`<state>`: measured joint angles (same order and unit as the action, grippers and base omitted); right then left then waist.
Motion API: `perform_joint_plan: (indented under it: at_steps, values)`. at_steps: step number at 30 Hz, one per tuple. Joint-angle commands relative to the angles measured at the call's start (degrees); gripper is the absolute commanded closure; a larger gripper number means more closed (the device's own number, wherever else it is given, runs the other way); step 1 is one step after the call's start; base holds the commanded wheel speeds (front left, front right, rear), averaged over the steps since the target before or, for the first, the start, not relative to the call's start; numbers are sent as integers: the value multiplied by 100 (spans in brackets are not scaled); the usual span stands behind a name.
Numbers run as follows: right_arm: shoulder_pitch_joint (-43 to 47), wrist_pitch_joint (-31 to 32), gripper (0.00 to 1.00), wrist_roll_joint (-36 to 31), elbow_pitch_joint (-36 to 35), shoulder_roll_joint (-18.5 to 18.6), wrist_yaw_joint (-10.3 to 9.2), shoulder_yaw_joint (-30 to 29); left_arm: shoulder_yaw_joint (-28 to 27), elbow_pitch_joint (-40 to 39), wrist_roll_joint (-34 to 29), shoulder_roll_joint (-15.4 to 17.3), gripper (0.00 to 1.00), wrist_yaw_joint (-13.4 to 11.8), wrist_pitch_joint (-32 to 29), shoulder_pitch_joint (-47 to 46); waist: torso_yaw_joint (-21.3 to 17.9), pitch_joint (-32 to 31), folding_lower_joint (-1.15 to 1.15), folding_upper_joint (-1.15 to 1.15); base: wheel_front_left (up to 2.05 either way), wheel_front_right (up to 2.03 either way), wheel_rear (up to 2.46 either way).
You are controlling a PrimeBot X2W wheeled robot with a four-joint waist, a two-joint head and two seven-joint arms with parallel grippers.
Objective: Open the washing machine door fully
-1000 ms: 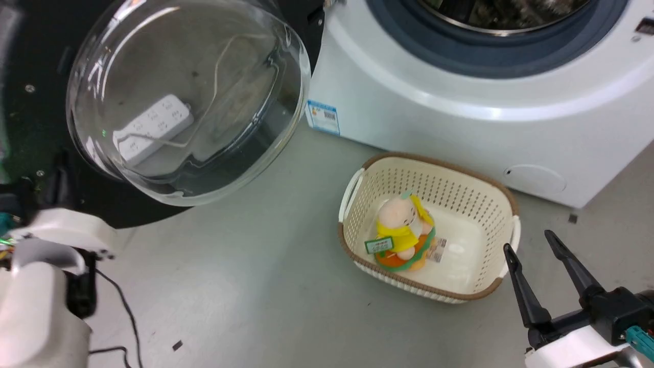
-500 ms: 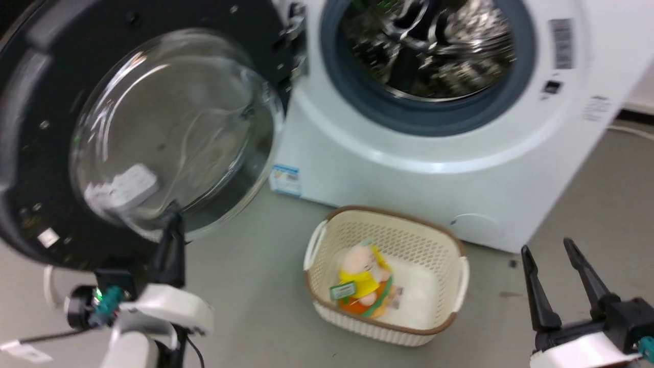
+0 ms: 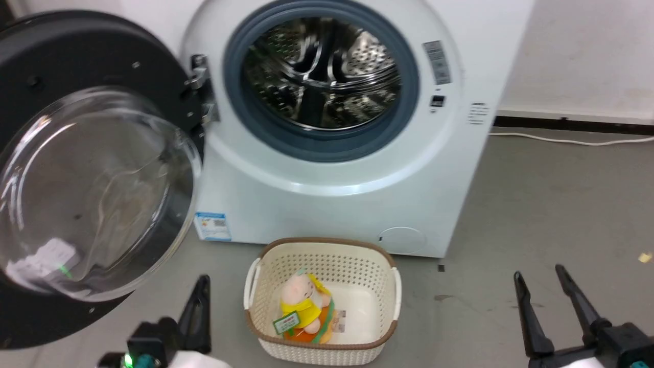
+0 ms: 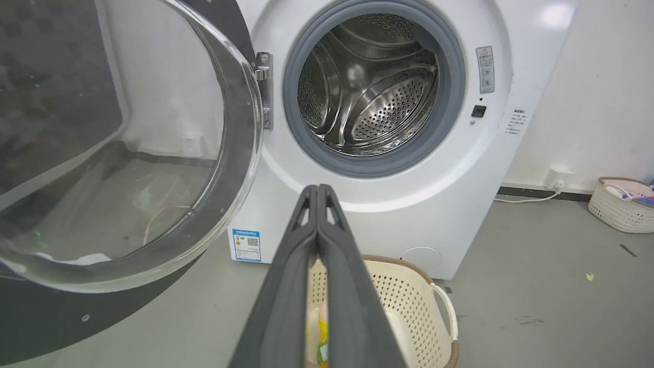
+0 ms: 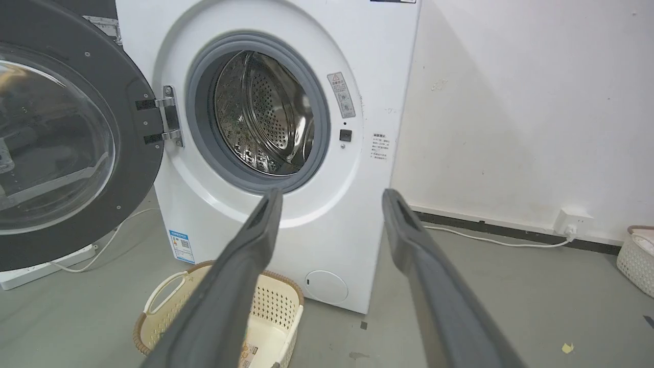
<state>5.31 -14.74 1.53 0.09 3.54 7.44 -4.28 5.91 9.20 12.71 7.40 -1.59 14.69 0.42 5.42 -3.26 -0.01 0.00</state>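
The washing machine door (image 3: 76, 51), a black disc with a bulging glass bowl, stands swung out wide to the left on its metal hinge (image 3: 202, 92). The grey-ringed steel drum mouth (image 3: 322, 76) is uncovered. My left gripper (image 3: 203, 280) is shut on nothing, low over the floor between the door's lower rim and the basket, apart from the door. In the left wrist view the left gripper (image 4: 318, 188) points at the machine front, with the door (image 4: 127, 153) to its left. My right gripper (image 3: 539, 272) is open at the lower right. The right wrist view shows the right gripper (image 5: 332, 194) spread before the machine.
A cream basket (image 3: 388, 286) holding a plush toy (image 3: 301, 306) sits on the floor right in front of the machine. A power strip (image 5: 30, 271) lies behind the door. A white cable (image 3: 562, 139) runs along the wall. Another basket (image 4: 621, 204) stands at the far right.
The head camera has pulled back and up, so the whole picture shifted. My left gripper, near the door's lower rim half a second ago, now stands apart from it. The right gripper stays open.
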Motion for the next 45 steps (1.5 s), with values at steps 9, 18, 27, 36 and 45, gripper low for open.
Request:
perform_joint_plan:
  at_steps: [9, 18, 27, 36, 45]
  values:
    - [249, -26, 0, 81, 95, -58, 5, 59, 60, -321, -410, -268, 0, -56, 30, 521, -300, -115, 1, 0, 0, 0, 0]
    - [281, -26, 0, 163, 208, -65, 5, 48, 126, -254, -673, -349, 0, -11, 30, 565, -300, -137, 1, 0, 0, 0, 0]
    - [318, -26, 0, 167, 293, -66, 5, 47, 98, -174, -745, -394, 0, 38, 30, 546, -252, -174, 1, 0, 0, 0, 0]
    - [314, -26, 0, 163, 308, -66, 5, 63, 76, -184, -710, -422, 0, 38, 30, 558, -255, -192, 1, 0, 0, 0, 0]
    - [255, 1, 100, 159, 300, -37, 0, 75, 84, -148, -649, -442, 100, 107, -2, 526, -210, -170, 1, 0, 0, 0, 0]
